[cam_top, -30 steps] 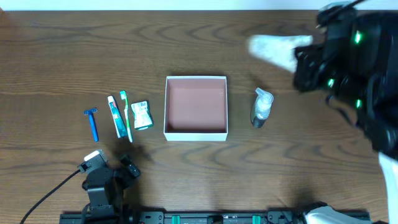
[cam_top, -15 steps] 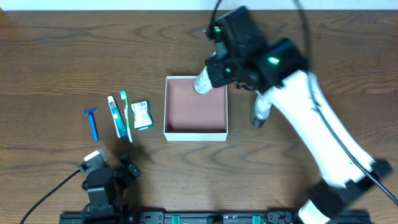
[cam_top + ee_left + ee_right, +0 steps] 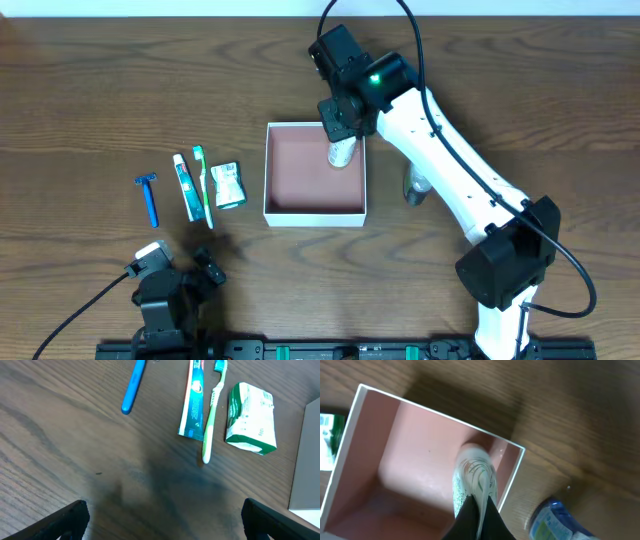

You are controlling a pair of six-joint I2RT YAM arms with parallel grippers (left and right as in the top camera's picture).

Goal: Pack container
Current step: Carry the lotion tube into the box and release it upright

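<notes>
The container (image 3: 314,213), a shallow white box with a pink floor, sits mid-table; it also shows in the right wrist view (image 3: 355,410). My right gripper (image 3: 341,135) is shut on a white packet with green print (image 3: 475,475) and holds it inside the container's far right corner. A blue razor (image 3: 149,198), toothpaste tube (image 3: 184,187), green toothbrush (image 3: 204,186) and green-white packet (image 3: 228,185) lie left of the container. A clear spray bottle (image 3: 416,187) lies to its right. My left gripper (image 3: 160,520) is open and empty near the table's front edge.
The right arm (image 3: 450,170) reaches diagonally across the table over the spray bottle. A black cable (image 3: 70,320) runs from the left arm's base at the front left.
My right arm swung from the far right to the container, carrying the white packet, and has lowered it into the container's far right corner. The left arm has not moved.
</notes>
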